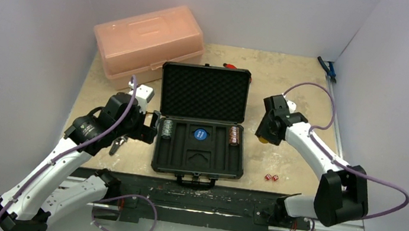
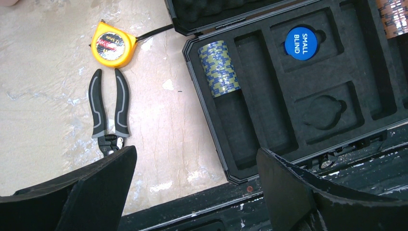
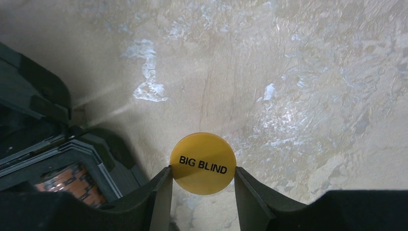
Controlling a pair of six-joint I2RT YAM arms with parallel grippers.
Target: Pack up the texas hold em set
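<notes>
The black case (image 1: 175, 160) lies open at mid-table, its foam-lined lid (image 1: 205, 94) upright. A blue-and-yellow chip stack (image 1: 167, 129) (image 2: 219, 67), a blue "SMALL BLIND" disc (image 1: 200, 133) (image 2: 300, 42) and a brown-red chip stack (image 1: 234, 135) (image 3: 67, 183) sit in the tray. My right gripper (image 1: 265, 136) (image 3: 202, 171), just right of the case, is shut on a yellow "BIG BLIND" disc (image 3: 202, 163) by its edges. My left gripper (image 1: 150, 127) (image 2: 195, 159) is open and empty at the case's left side. Two tiny red dice (image 1: 271, 177) lie on the table right of the case.
A pink translucent box (image 1: 149, 39) stands at the back left. A yellow tape measure (image 2: 111, 43) and grey-handled pliers (image 2: 108, 110) lie left of the case. A blue-handled tool (image 1: 327, 69) lies at the back right. White walls close in three sides.
</notes>
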